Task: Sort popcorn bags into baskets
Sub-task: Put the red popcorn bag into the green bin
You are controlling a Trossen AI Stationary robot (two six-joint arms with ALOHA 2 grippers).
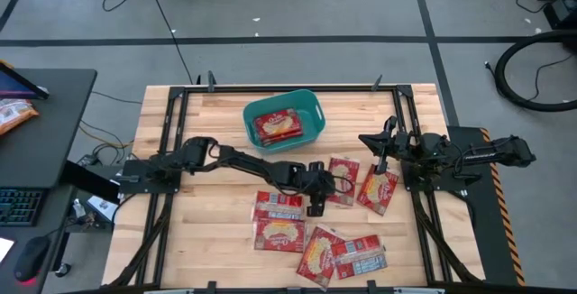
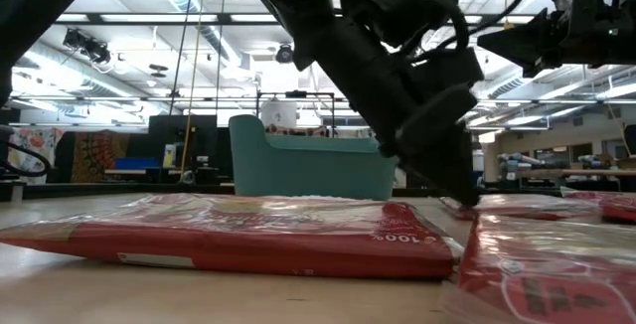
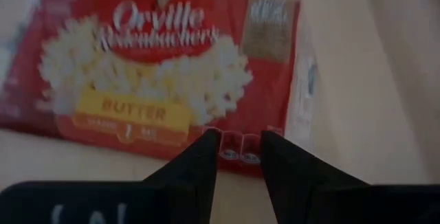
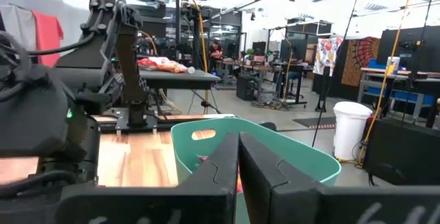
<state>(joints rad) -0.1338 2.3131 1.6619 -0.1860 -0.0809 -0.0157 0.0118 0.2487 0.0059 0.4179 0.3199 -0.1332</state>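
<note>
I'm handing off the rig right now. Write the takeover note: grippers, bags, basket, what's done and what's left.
Left gripper: open, low at the edge of a popcorn bag mid-table, not gripping it.
Right gripper: shut, empty, waiting beside the basket.
Teal basket: at the table's far middle, at least one bag inside.
Left: several bags loose on the near half of the table.

Red/yellow popcorn bags (image 1: 279,234), teal basket (image 1: 313,111), light wood table (image 1: 162,141).

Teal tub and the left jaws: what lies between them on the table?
In the high view, only bare wood lies between the teal tub and the left gripper; no packets there.
</note>
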